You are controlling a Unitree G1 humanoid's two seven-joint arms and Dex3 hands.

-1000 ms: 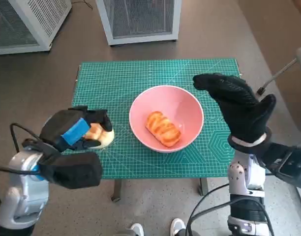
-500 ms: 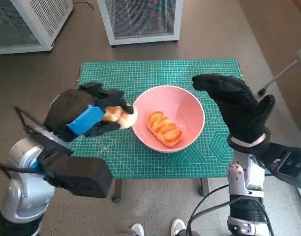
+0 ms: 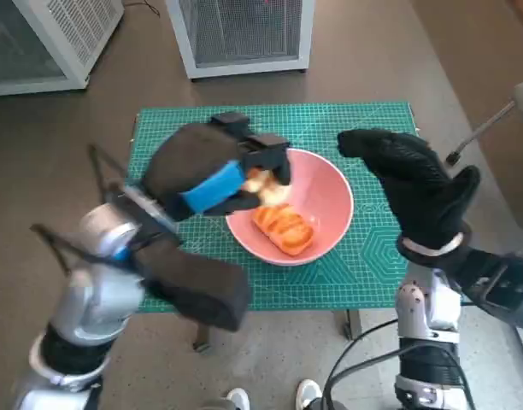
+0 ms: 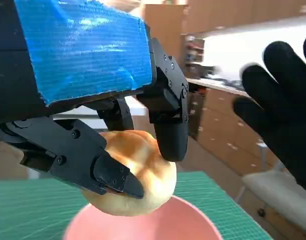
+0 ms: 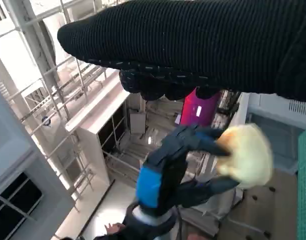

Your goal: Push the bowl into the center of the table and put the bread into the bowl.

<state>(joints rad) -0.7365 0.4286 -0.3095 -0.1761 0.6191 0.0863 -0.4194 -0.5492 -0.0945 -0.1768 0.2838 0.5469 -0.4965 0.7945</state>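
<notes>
Bread roll (image 4: 130, 172): left robot hand (image 3: 212, 173) is grasping it and has been carrying it from the bench (image 3: 193, 137) edge to directly over the pink bowl (image 3: 330, 201), release pending; right robot hand (image 3: 415, 184) is hovering unclenched beside the bowl.

The left hand (image 3: 212, 175) holds a bread roll (image 3: 260, 184) above the near-left rim of the bowl (image 3: 330, 201), which sits on the worktop (image 3: 185, 137). A second bread (image 3: 284, 226) lies in the bowl, just below that hand's fingers. The right hand (image 3: 415, 184) hangs beside the bowl's far side from the left hand.
</notes>
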